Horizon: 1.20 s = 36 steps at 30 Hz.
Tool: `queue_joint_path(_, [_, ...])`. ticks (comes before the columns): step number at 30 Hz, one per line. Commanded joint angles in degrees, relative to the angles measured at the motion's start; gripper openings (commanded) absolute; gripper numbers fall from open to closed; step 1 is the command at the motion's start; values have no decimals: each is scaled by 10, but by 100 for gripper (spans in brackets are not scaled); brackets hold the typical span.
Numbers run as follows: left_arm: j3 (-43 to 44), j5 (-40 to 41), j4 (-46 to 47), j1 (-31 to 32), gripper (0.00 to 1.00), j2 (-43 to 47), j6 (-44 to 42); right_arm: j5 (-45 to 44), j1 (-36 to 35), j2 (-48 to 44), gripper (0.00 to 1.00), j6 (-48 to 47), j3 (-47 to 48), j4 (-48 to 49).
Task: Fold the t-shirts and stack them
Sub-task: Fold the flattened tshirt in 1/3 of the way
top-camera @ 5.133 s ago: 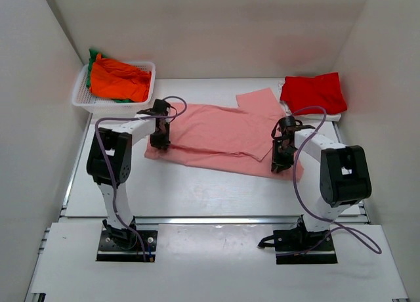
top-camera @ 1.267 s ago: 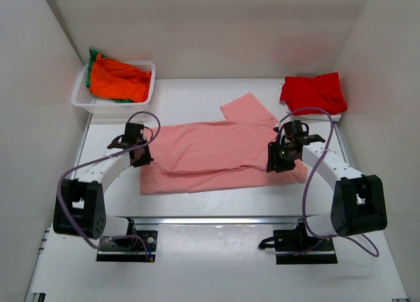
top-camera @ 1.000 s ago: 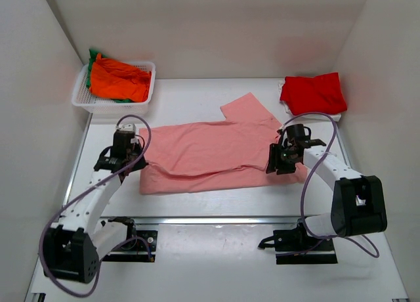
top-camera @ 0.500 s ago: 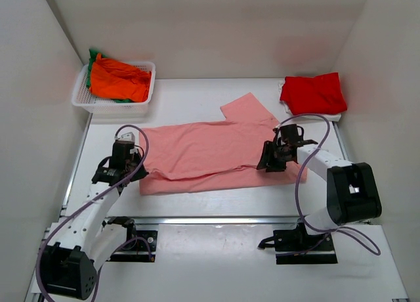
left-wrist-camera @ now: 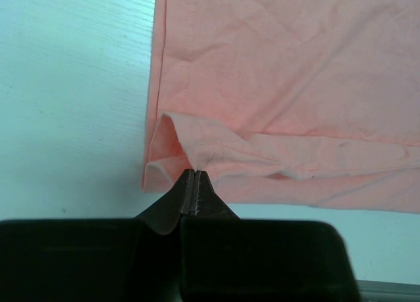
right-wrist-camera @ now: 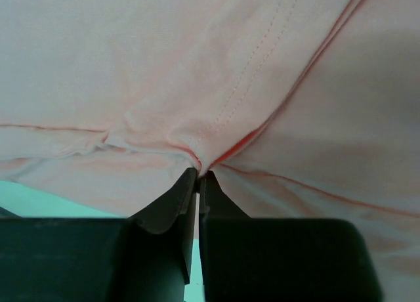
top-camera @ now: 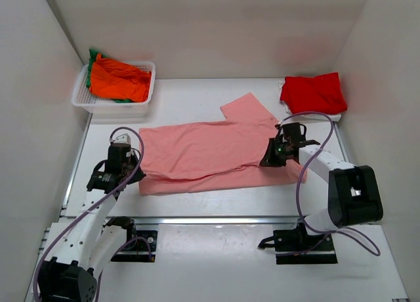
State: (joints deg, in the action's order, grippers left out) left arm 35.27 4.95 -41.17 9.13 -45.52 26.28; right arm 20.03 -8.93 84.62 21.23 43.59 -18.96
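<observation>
The left gripper (left-wrist-camera: pixel 195 174) is pinched shut on a fold at the 9 o'clock edge of the salmon-pink t-shirt (top-camera: pixel 203 151), and the right gripper (right-wrist-camera: pixel 199 173) pinches a fold at its 3 o'clock side. The shirt lies spread mid-table (top-camera: pixel 184 105), with the red t-shirt (top-camera: pixel 314 92) at 2 o'clock and the orange t-shirt (top-camera: pixel 118 82) in the basket (top-camera: pixel 105 104) at 10 o'clock.

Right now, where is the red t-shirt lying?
In the top view, the red t-shirt lies at the far right corner of the table, just beyond the salmon-pink t-shirt.
</observation>
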Motion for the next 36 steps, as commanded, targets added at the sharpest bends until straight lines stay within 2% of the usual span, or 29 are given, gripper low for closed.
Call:
queue_joint_path(1, [37, 12, -31, -2, 0, 22, 4, 2, 3, -58, 0, -2, 6, -5])
queue_joint_path(5, [41, 19, -49, -4, 0, 61, 22, -2, 1, -143, 0, 1, 2, -34])
queue_joint_path(11, [50, 11, -91, 8, 0, 124, 66, 10, 37, -239, 0, -13, 29, -101])
queue_joint_path(18, [22, -1, -138, 11, 0, 181, 100, 8, 20, -270, 0, -25, 36, -136])
queue_joint_path(25, [-2, 25, -168, 14, 0, 219, 148, 11, -2, -259, 0, -37, 31, -135])
queue_joint_path(29, [-15, 42, -175, 13, 0, 235, 179, 17, 0, -231, 0, -48, 58, -133])
queue_joint_path(36, [3, 43, -232, 39, 0, 206, 219, 10, -28, -181, 0, -67, 105, -165])
